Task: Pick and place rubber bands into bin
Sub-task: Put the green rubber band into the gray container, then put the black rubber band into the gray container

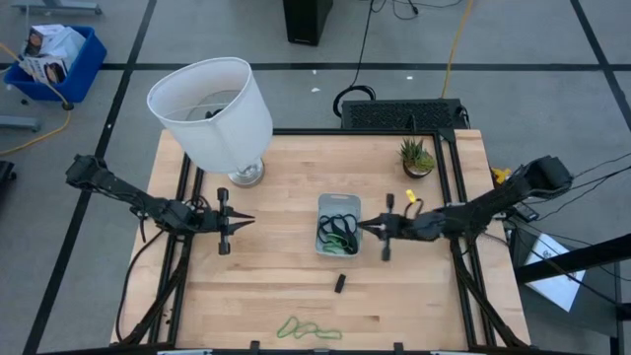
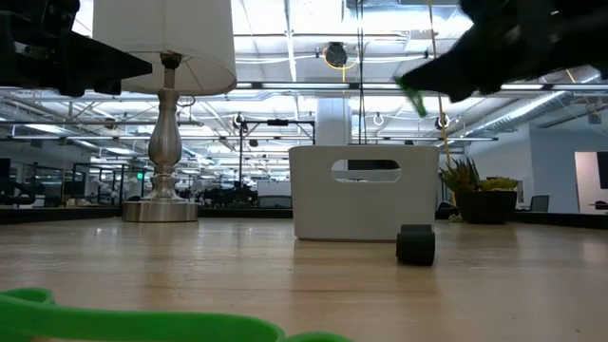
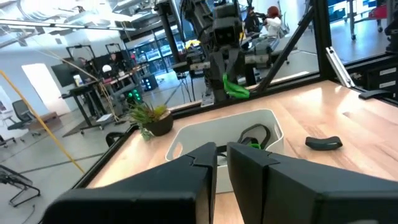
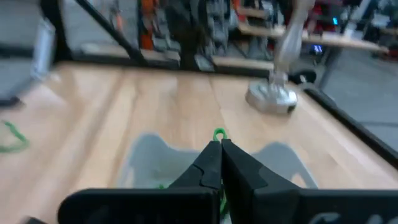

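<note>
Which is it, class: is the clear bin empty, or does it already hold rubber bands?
Not empty. The high view shows black and green rubber bands lying inside the bin. One more green one remains on the table.

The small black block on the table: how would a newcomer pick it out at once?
Start at the white lamp at the table's back left, then move to the clear bin at mid-table. Just nearer the front edge lies the small black block: short, solid and dark, unlike the thin green rubber band looped nearer still.

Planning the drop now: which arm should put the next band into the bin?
Right. The right gripper hangs at the bin rim, shut on a green band. The left gripper waits farther off, slightly open and empty.
</note>
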